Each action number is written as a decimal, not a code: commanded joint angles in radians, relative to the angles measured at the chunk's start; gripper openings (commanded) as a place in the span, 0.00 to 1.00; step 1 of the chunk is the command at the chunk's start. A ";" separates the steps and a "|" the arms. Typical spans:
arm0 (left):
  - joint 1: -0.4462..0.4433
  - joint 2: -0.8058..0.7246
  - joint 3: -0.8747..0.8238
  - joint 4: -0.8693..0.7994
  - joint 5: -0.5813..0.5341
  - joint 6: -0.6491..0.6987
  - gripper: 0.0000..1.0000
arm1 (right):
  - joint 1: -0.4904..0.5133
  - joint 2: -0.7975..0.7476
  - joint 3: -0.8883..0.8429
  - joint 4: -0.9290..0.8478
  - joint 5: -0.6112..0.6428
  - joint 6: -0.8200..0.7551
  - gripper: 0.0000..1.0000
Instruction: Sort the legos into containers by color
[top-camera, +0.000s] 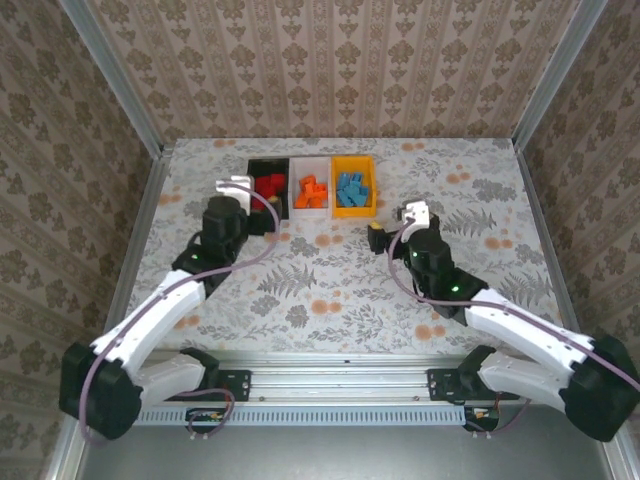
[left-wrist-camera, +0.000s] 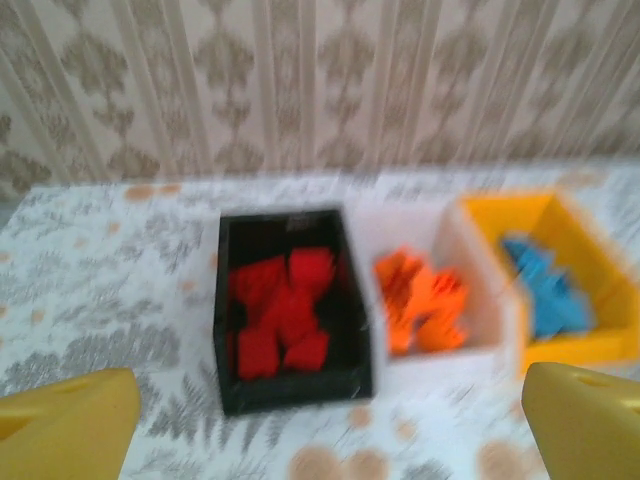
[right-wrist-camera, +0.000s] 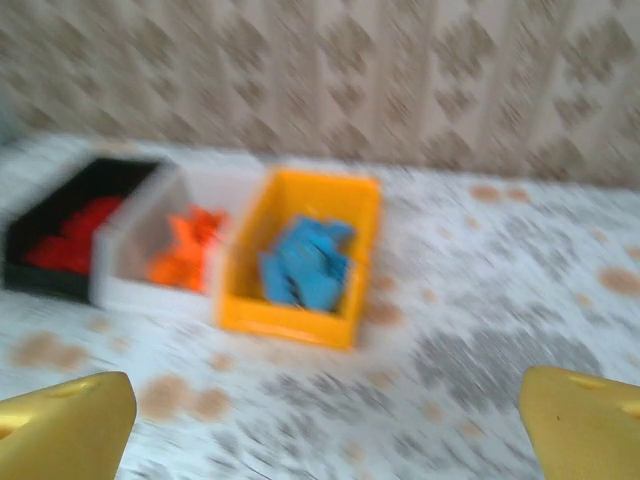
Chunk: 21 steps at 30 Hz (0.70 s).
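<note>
The table (top-camera: 320, 275) has a flower pattern. On the near part of it I see no loose bricks. Every brick I can see sits in a bin at the far side. The three bins stand touching in a row. The black bin (top-camera: 257, 164) on the left holds the red legos (top-camera: 270, 185). The white bin (top-camera: 311, 161) in the middle holds the orange legos (top-camera: 311, 192). The yellow bin (top-camera: 353, 211) on the right holds the blue legos (top-camera: 350, 188). Each color has its own bin, so I think the sorting is done, or very close to done. Some bricks could hide under an arm, and I cannot tell that.

Both arms start at the near edge and reach toward the far side. The left arm bends up to the black bin. The left claw (top-camera: 234, 186) is just beside that bin, at its near left side. Its fingers (left-wrist-camera: 65, 425) stand wide apart and hold nothing. The right arm leans in from the right. The right claw (top-camera: 412, 212) is nearer than the yellow bin, off to its right and not touching it. Its fingers (right-wrist-camera: 65, 425) are spread wide too, with nothing between them.
</note>
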 joint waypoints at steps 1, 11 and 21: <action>0.012 0.004 -0.161 0.250 -0.070 0.299 1.00 | -0.080 0.006 -0.116 0.210 0.154 -0.009 1.00; 0.368 0.122 -0.490 0.737 -0.030 0.255 1.00 | -0.396 0.045 -0.212 0.368 0.025 -0.171 1.00; 0.548 0.333 -0.422 0.851 0.217 0.096 1.00 | -0.501 0.430 -0.208 0.682 -0.172 -0.177 1.00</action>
